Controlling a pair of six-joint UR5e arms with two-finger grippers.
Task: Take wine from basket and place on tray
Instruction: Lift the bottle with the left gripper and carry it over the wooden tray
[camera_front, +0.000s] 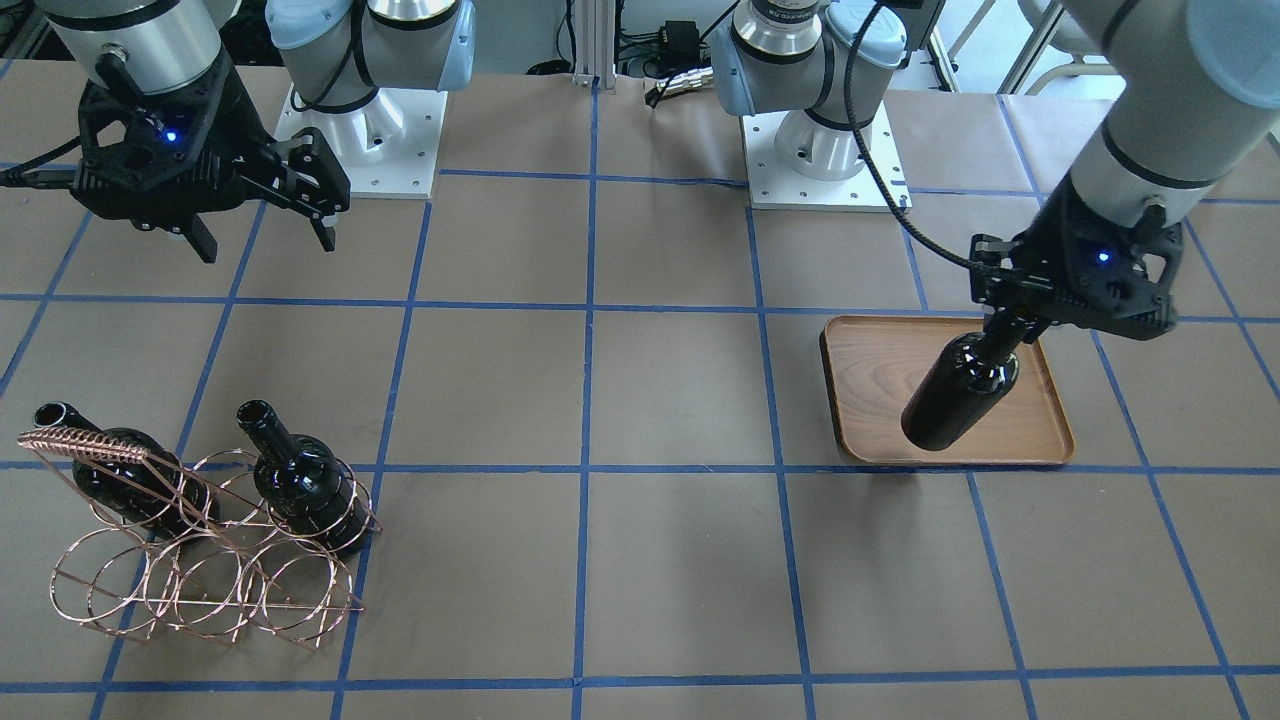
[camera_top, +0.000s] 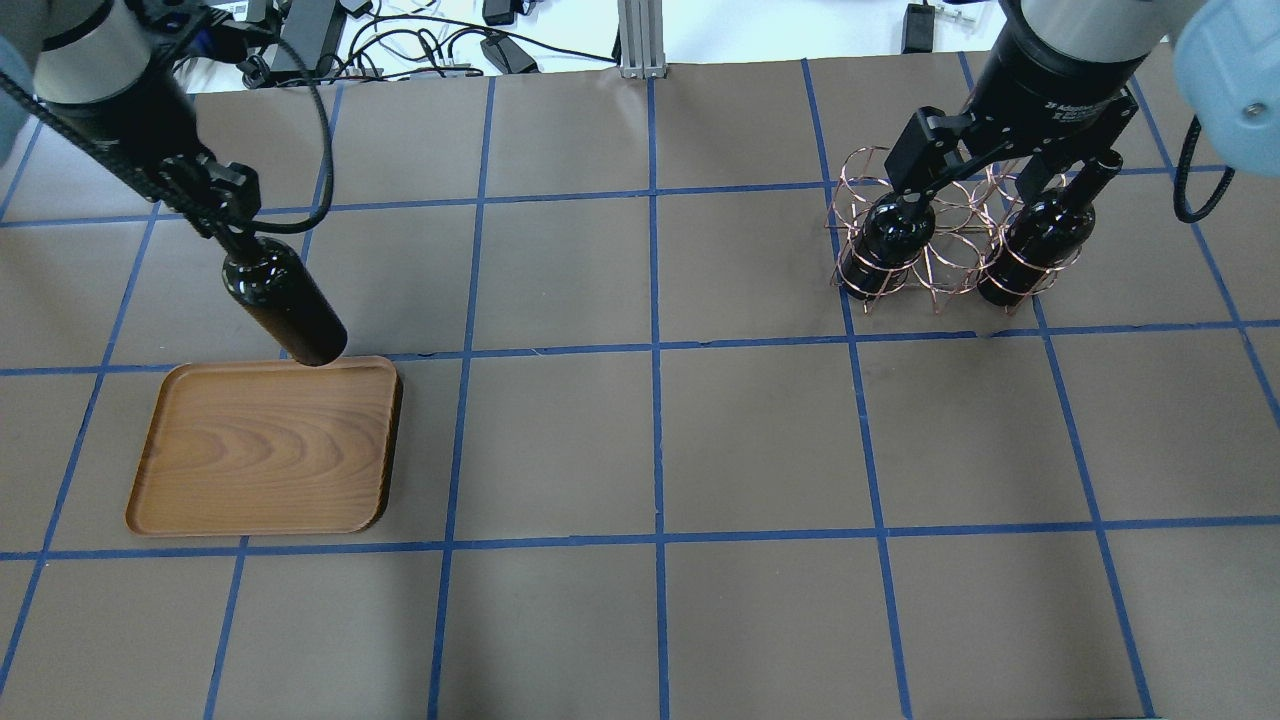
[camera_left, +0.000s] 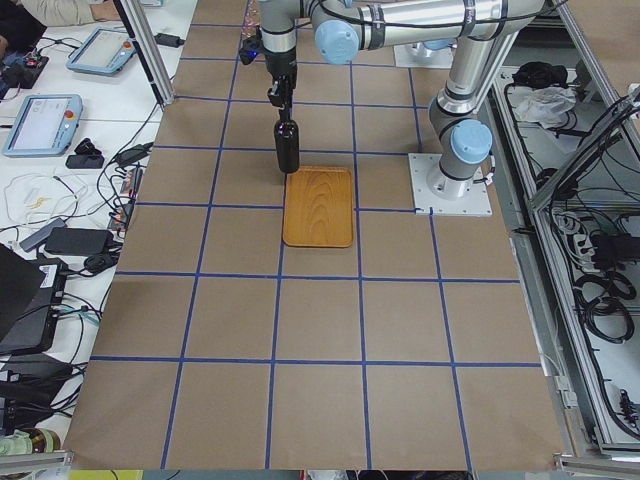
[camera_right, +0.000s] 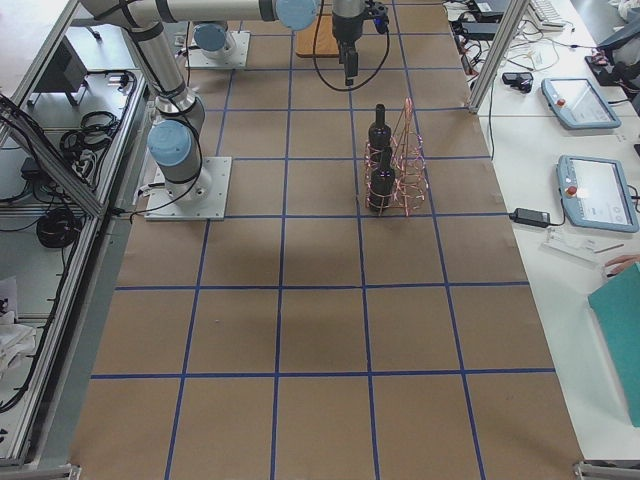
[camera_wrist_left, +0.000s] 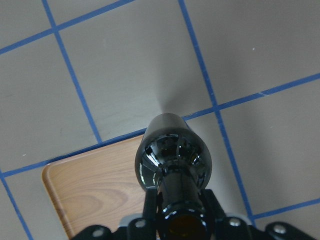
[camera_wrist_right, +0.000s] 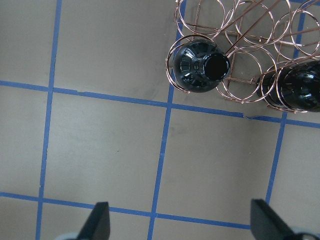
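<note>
My left gripper (camera_front: 1010, 322) is shut on the neck of a black wine bottle (camera_front: 958, 392) and holds it hanging, tilted, above the wooden tray (camera_front: 880, 420). In the overhead view the bottle (camera_top: 285, 305) hangs with its base at the far edge of the tray (camera_top: 260, 450); the left wrist view shows the bottle (camera_wrist_left: 172, 155) over the tray's corner (camera_wrist_left: 95, 185). My right gripper (camera_front: 267, 245) is open and empty, high up near the copper wire basket (camera_front: 200, 575). Two more bottles (camera_front: 120, 475) (camera_front: 305, 485) stand in the basket. In the right wrist view they (camera_wrist_right: 197, 65) (camera_wrist_right: 300, 85) lie beyond the open fingers (camera_wrist_right: 97, 222).
The table is covered in brown paper with a blue tape grid. The two arm bases (camera_front: 365, 130) (camera_front: 820, 150) stand at the robot's side. Cables (camera_top: 400, 60) lie along the far edge in the overhead view. Tablets (camera_right: 580, 100) lie on a side table.
</note>
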